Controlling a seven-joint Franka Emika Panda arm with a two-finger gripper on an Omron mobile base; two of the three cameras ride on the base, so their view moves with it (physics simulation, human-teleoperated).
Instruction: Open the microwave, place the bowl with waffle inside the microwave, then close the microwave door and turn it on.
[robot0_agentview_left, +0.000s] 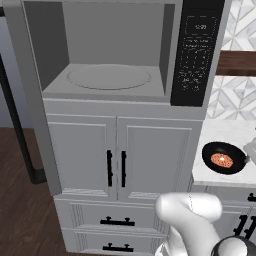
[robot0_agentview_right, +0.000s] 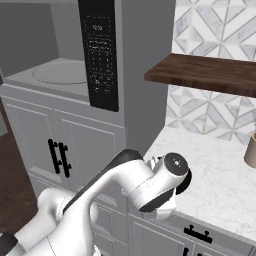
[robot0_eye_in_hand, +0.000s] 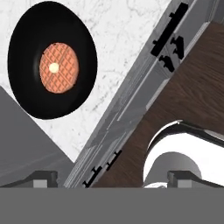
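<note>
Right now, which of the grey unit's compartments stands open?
The grey built-in microwave at the top: its cavity and turntable show. The grey panelled cabinet doors and drawers below are shut.

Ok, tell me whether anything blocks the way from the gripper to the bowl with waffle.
Nothing visible does. In the hand view the open gripper looks across bare marble counter at the bowl with waffle, with no object between them. The microwave cavity already stands open.

You see the microwave (robot0_agentview_left: 107, 55) standing open above the cabinet doors (robot0_agentview_left: 116, 157), with the bowl with waffle (robot0_agentview_left: 223, 158) on the counter (robot0_agentview_left: 220, 132) to its right.
</note>
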